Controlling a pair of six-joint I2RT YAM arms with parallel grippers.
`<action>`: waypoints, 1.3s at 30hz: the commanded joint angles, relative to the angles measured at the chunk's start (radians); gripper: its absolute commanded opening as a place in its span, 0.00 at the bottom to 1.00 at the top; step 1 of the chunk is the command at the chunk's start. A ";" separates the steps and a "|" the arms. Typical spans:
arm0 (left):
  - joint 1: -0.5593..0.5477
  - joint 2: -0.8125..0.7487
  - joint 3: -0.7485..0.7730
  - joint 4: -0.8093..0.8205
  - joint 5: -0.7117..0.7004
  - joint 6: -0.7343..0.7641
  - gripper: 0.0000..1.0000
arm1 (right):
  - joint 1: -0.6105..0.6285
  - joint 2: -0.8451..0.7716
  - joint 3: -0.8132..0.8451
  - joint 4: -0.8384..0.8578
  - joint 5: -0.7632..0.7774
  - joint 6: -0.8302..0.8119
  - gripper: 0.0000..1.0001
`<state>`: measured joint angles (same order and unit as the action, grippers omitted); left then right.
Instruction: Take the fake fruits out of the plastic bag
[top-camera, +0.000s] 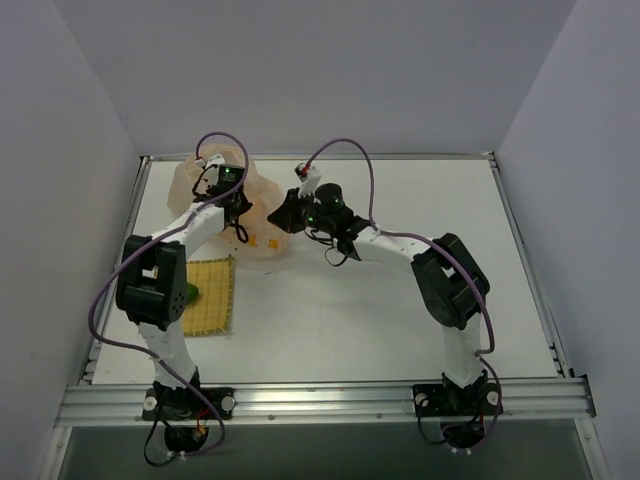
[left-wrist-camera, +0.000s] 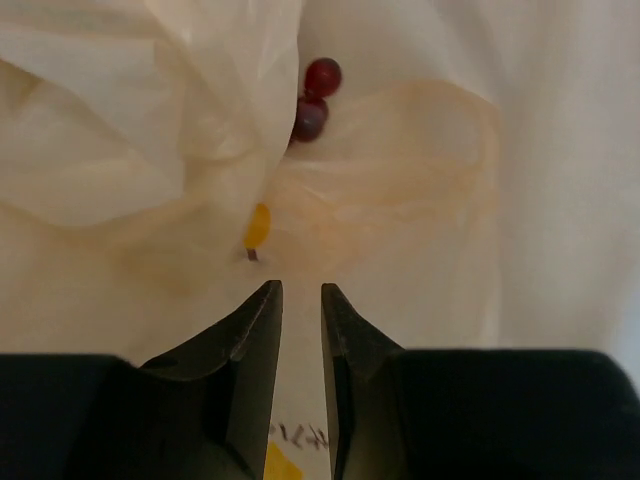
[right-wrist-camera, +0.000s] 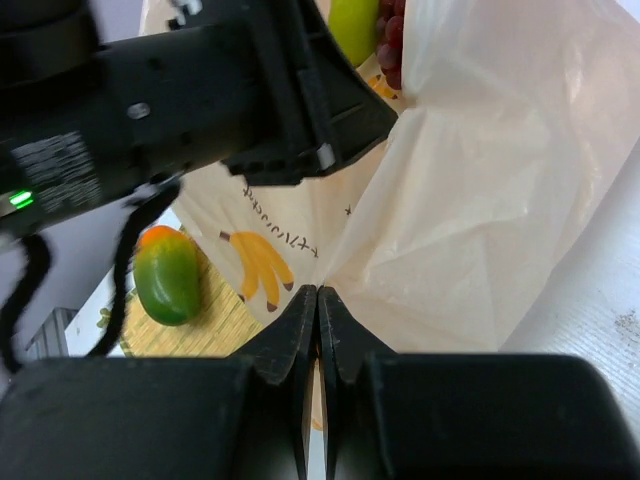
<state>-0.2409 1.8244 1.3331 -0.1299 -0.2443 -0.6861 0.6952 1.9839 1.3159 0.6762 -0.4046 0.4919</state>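
Observation:
The peach-cream plastic bag (top-camera: 262, 240) lies crumpled at the back left of the table. My left gripper (top-camera: 232, 195) is down in it. In the left wrist view its jaws (left-wrist-camera: 300, 288) stand a narrow gap apart over the bag film (left-wrist-camera: 420, 200), with dark red grapes (left-wrist-camera: 318, 100) ahead beyond a fold. My right gripper (top-camera: 283, 215) is shut on a fold of the bag (right-wrist-camera: 480, 200), the tips (right-wrist-camera: 317, 290) pinching the film. Through the bag's mouth, a yellow-green fruit (right-wrist-camera: 355, 25) and grapes (right-wrist-camera: 392, 40) show. A green-orange fruit (right-wrist-camera: 165, 275) lies outside on the mat.
A yellow woven mat (top-camera: 212, 300) lies at the near left with the green fruit (top-camera: 189, 293) on its left edge. The left arm's black wrist body (right-wrist-camera: 200, 90) hangs close to the left of the right gripper. Metal rails frame the table (top-camera: 400, 300).

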 joint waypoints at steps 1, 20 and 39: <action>0.061 0.067 0.096 0.038 -0.030 0.065 0.21 | 0.003 -0.079 -0.006 0.049 -0.002 -0.013 0.00; 0.166 0.305 0.310 0.073 -0.010 0.188 0.89 | 0.013 -0.066 -0.003 0.072 -0.045 -0.003 0.00; 0.186 0.284 0.299 0.035 0.022 0.137 0.02 | -0.003 -0.082 0.003 0.071 -0.027 -0.001 0.00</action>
<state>-0.0635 2.2086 1.6638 -0.0902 -0.2588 -0.5312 0.6991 1.9556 1.2991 0.6941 -0.4343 0.4942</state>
